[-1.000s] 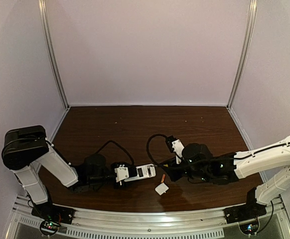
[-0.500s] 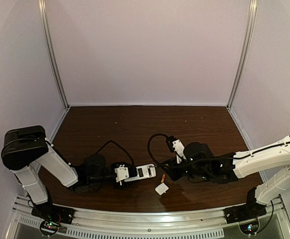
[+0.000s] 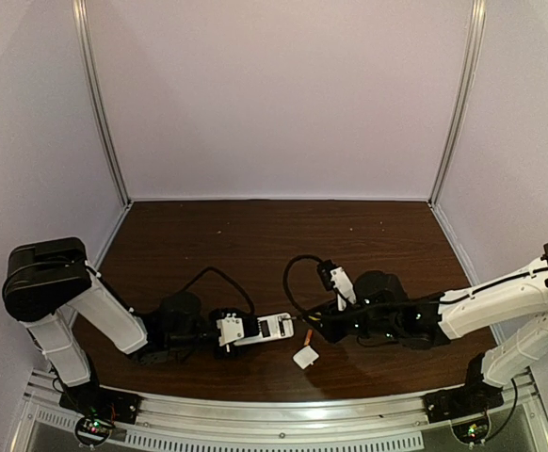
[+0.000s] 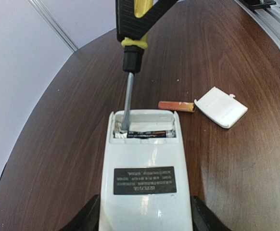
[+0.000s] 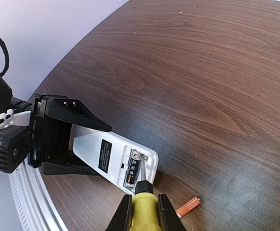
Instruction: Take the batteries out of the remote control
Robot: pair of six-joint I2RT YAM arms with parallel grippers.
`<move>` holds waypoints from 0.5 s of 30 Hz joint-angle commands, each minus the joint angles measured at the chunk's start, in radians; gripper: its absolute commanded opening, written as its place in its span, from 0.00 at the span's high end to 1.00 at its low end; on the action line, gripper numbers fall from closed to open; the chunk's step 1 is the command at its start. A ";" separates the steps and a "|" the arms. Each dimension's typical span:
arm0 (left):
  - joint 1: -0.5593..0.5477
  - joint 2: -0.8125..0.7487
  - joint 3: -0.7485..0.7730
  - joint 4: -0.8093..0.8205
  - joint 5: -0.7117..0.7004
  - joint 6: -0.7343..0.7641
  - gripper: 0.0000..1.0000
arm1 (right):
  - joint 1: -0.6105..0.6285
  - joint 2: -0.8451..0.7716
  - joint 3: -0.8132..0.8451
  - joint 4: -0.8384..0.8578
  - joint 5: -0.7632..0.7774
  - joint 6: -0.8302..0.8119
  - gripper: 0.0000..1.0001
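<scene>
The remote control [image 4: 145,192] lies white back up with its battery compartment open. My left gripper [image 4: 145,214] is shut on its sides, and the same hold shows from above [image 3: 241,330]. One battery [image 4: 149,134] sits inside the compartment [image 5: 132,168]. An orange battery [image 4: 176,106] lies loose on the table beside the remote's end [image 5: 188,206]. My right gripper [image 5: 142,209] is shut on a yellow-handled screwdriver [image 5: 144,216]. The screwdriver's metal shaft [image 4: 128,101] reaches into the compartment's back end.
The small white square cover [image 4: 221,107] lies on the brown table just in front of the loose battery [image 3: 306,357]. A metal rail [image 3: 274,419] runs along the near edge. Pale walls close in the back and sides.
The right arm has shifted slightly while holding the screwdriver at the compartment. The remote, the loose battery and the cover have stayed where they were.
</scene>
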 commanded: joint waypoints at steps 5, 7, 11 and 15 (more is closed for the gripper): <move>-0.019 -0.022 0.007 0.078 0.027 0.010 1.00 | -0.043 0.007 -0.068 0.124 -0.158 -0.007 1.00; -0.020 -0.019 0.008 0.083 0.026 0.013 1.00 | -0.055 0.004 -0.076 0.137 -0.181 -0.006 1.00; -0.020 -0.022 0.005 0.085 0.031 0.010 1.00 | -0.072 -0.004 -0.080 0.150 -0.226 -0.008 1.00; -0.019 -0.021 0.003 0.091 0.038 0.010 1.00 | -0.079 -0.006 -0.089 0.165 -0.251 -0.007 1.00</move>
